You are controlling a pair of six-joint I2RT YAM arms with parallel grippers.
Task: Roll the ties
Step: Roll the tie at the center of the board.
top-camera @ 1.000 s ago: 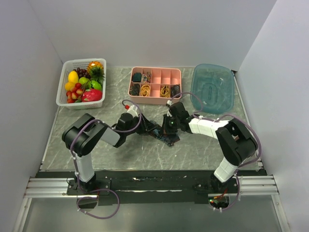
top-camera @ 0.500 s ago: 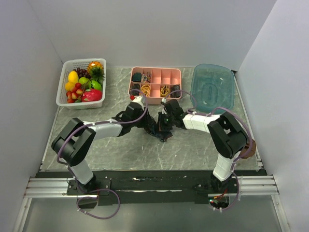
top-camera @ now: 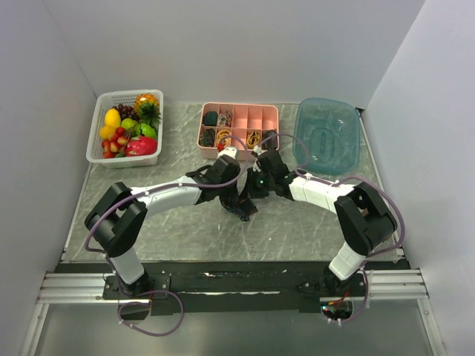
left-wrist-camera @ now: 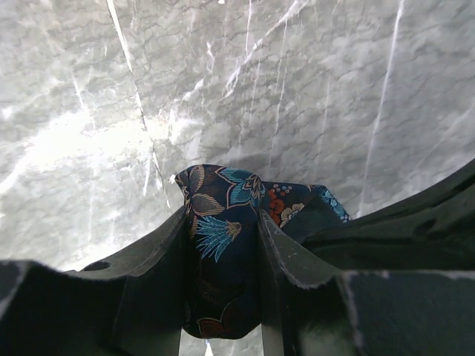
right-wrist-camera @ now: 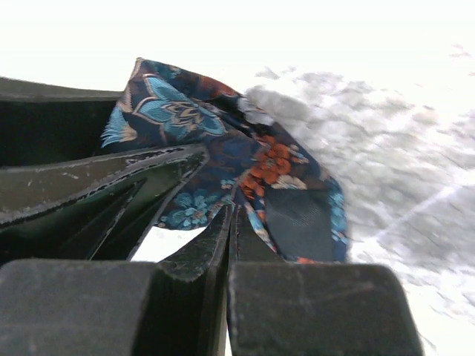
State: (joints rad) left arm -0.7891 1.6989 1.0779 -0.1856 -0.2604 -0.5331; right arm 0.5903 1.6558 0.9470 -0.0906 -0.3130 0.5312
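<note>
Both arms reach in and meet mid-counter (top-camera: 185, 237), just in front of the pink tray (top-camera: 237, 126). The tie (top-camera: 247, 211) is right there between them, a small dark bunch, and from above most of it hides under the two wrists.

The left end effector (top-camera: 237, 202) is clamped on the tie. In its wrist view, the tie (left-wrist-camera: 223, 237) fills the whole gap between the fingers (left-wrist-camera: 156, 259), a folded wad of navy cloth with blue, tan and reddish paisley. It pokes out past the tips, and another lobe of it spills off to the right. The grey marble counter shows behind it. I can't tell if the cloth touches the counter or hangs just off it.

The right end effector (top-camera: 254, 194) has its fingers pressed tight together. In its own view, the tips (right-wrist-camera: 230, 215) sit right up against the tie (right-wrist-camera: 297, 200), with the cloth bunched above and to the right of them. I honestly can't tell if a fold is pinched in there or just lying against the tips. The left one's dark fingers show at the left of that view, on the same wad.

At the back there's a white basket (top-camera: 100, 152) of fruit on the left, and a see-through blue tub (top-camera: 326, 159) on the right. The tray has yellowish loops and some dark lumps in its compartments, too small to make out.
</note>
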